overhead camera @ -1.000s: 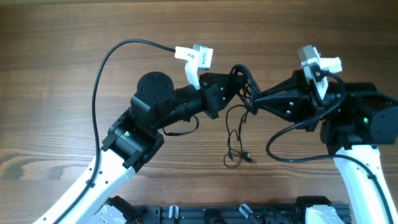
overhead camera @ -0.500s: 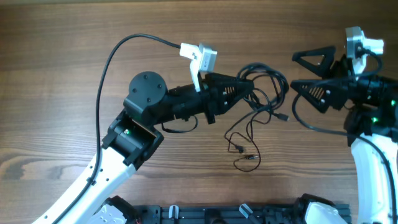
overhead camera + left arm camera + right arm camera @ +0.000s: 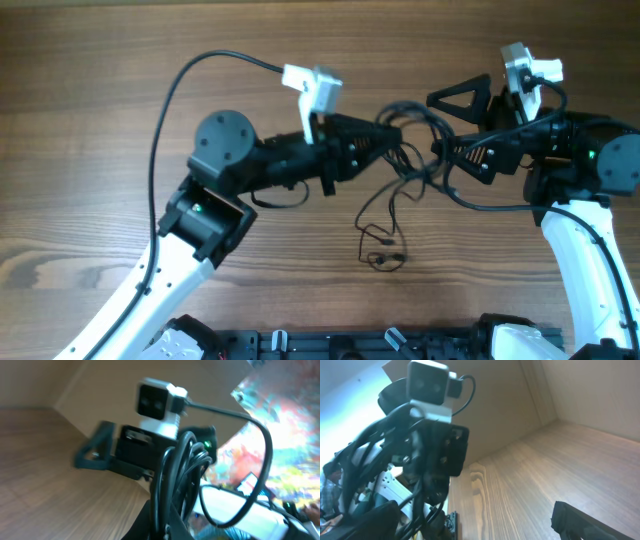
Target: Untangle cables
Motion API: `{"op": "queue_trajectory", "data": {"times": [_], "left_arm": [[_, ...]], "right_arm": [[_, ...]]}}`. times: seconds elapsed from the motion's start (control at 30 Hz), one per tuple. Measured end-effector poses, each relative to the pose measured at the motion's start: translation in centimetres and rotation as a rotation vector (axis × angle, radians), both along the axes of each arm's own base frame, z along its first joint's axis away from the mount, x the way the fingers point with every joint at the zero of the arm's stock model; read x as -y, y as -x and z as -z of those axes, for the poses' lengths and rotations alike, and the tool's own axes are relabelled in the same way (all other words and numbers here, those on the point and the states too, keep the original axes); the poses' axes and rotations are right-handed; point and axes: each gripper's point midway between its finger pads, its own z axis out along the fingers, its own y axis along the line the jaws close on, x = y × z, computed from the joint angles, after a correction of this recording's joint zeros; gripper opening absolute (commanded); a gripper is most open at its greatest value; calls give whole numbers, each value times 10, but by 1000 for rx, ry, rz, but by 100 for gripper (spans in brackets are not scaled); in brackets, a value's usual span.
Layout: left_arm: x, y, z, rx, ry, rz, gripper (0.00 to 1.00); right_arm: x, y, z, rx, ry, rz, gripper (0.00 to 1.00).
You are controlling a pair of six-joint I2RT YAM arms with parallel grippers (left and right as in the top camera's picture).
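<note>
High above the surface, left gripper [image 3: 393, 140] clamps the cables [image 3: 412, 110]; right gripper [image 3: 437, 125] gapes open just beside them.

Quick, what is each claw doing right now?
Left gripper: shut on the tangle of thin black cables.
Right gripper: wide open, gripping nothing.
</note>
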Motion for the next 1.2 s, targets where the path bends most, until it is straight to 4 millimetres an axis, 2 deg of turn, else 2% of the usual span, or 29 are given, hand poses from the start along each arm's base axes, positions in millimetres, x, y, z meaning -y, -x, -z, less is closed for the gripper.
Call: {"op": "queue_trajectory", "data": {"times": [0.07, 0.17, 0.33, 0.43, 0.57, 0.63, 0.8, 1.07, 1.2], "left_arm": [[-11, -13, 0, -21, 6, -43, 4], [-20, -19, -2, -26, 13, -50, 4], [-19, -12, -6, -22, 23, -4, 4], [-18, -1, -15, 12, 48, 50, 4], [-17, 8, -18, 5, 56, 101, 4], [-17, 9, -18, 2, 55, 107, 4], [-14, 12, -18, 0, 55, 120, 4], [-19, 5, -18, 0, 57, 92, 4], [-17, 2, -14, -9, 52, 92, 4]], "right_arm": [[0, 2, -2, 34, 4, 0, 100], [-1, 6, -7, 125, 15, 0, 100], [-1, 9, -9, 184, 22, 0, 100], [-1, 9, -9, 222, 27, 0, 100], [5, 6, -9, 243, 33, 23, 100], [4, 6, -9, 235, 31, 19, 100], [-16, 17, -9, 222, 20, -57, 100], [-18, 19, -9, 195, 17, -64, 100], [-28, 30, -13, 240, 16, -106, 100]]}}
